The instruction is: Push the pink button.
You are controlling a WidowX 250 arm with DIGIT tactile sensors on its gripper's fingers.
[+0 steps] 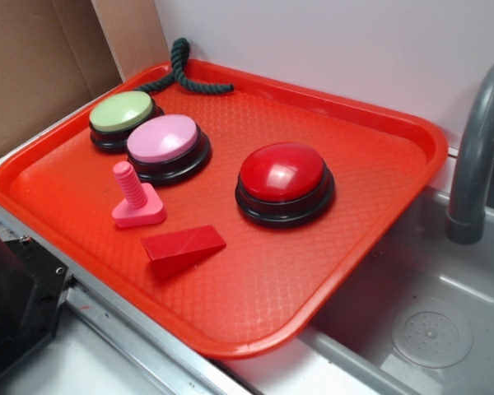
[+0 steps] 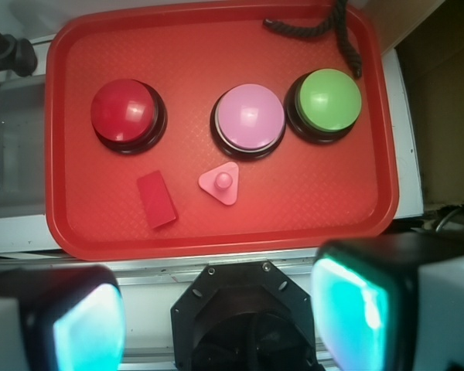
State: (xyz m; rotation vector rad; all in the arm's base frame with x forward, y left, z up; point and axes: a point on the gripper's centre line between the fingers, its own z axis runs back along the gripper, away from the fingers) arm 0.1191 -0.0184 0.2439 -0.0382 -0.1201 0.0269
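The pink button (image 1: 164,140) (image 2: 250,117), a light pink dome on a black base, sits on the red tray (image 1: 346,156) (image 2: 294,209) between a green-topped button (image 1: 121,113) (image 2: 328,100) and a larger red button (image 1: 281,174) (image 2: 124,113). My gripper (image 2: 216,317) hangs high above the near side of the tray, over the black robot base (image 2: 243,313), well short of the pink button. Its two fingers (image 2: 354,309) stand wide apart with nothing between them. The gripper does not show in the exterior view.
A pink bolt toy (image 1: 136,197) (image 2: 223,183) stands just in front of the pink button. A red wedge block (image 1: 184,245) (image 2: 156,200) lies nearby. A dark rope (image 1: 179,72) (image 2: 321,27) drapes over the tray's far edge. A grey sink (image 1: 432,329) and faucet (image 1: 477,148) adjoin the tray.
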